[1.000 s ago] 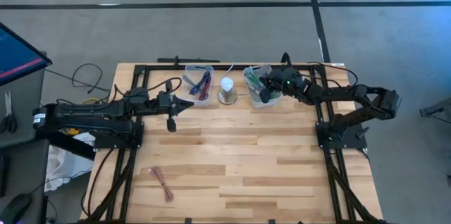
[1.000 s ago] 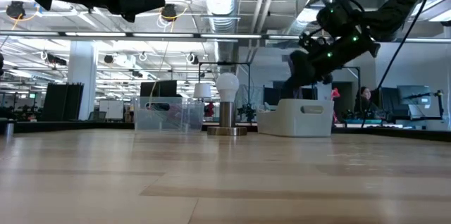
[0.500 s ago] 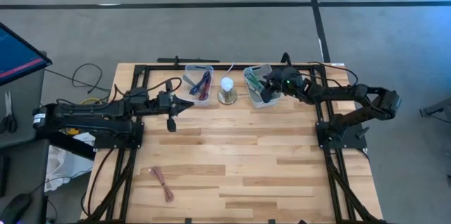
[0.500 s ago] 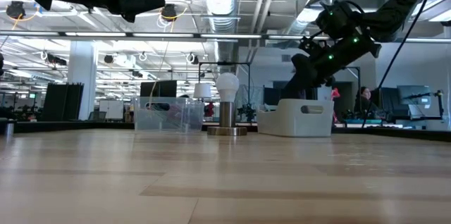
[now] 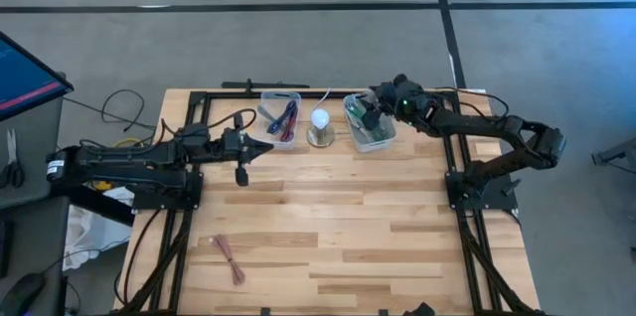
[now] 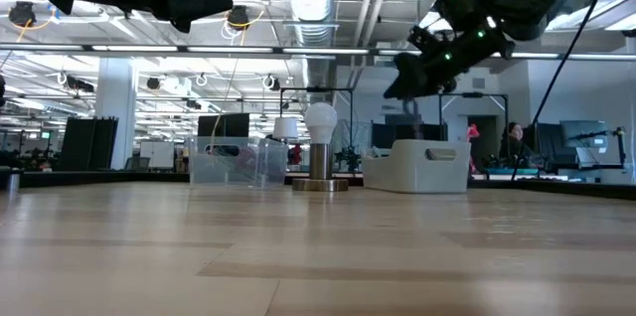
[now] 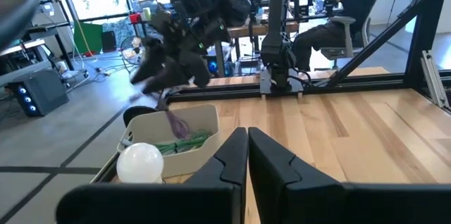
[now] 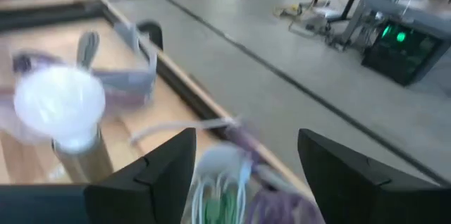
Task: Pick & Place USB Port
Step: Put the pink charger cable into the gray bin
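My right gripper (image 5: 364, 115) hovers open over the white bin (image 5: 372, 138) at the table's far edge. It shows above the bin (image 6: 417, 169) in the low view, with nothing between its fingers (image 8: 151, 171). Inside the bin lie a purple USB cable (image 7: 175, 122) and a green one (image 7: 184, 143); the purple one's end sticks up over the rim. My left gripper (image 5: 264, 148) is shut and empty, held high near the clear bin (image 5: 281, 117), which holds red and blue cables.
A white bulb on a metal base (image 5: 320, 122) stands between the two bins. A reddish cable (image 5: 229, 256) lies on the near left of the wooden table. Black frame rails run along both table sides. A person sits in the room beyond.
My right gripper has opened and risen up out of the white bin, shifting a little toward the table's far edge and left. The purple cable stays in the bin.
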Available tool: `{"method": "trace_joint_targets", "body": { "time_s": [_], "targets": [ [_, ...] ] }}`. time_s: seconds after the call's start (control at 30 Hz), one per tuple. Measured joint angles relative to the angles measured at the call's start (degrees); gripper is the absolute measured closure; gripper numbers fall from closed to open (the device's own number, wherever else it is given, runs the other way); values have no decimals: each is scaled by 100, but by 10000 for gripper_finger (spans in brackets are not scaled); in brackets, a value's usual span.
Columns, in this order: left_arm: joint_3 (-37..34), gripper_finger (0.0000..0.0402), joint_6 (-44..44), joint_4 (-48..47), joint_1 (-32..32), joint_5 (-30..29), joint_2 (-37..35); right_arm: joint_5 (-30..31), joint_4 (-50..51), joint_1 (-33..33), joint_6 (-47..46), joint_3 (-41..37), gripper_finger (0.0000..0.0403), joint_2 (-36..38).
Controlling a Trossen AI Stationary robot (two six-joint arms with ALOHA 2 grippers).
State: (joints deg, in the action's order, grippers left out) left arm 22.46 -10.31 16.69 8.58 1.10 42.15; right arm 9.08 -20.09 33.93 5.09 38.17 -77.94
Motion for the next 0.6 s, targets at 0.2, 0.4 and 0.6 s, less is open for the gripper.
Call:
{"method": "trace_joint_targets", "body": {
  "time_s": [0.2, 0.4, 0.6],
  "targets": [
    [0, 387, 29, -102, 0, 0, 1, 0, 617, -2, 0, 445, 175, 1],
    [5, 387, 29, -343, 0, 0, 0, 2, 1117, -279, 69, 453, 186, 96],
    [7, 387, 110, -1500, -93, 0, 2, -15, 1702, -863, 669, 453, 201, 464]
  ]
}}
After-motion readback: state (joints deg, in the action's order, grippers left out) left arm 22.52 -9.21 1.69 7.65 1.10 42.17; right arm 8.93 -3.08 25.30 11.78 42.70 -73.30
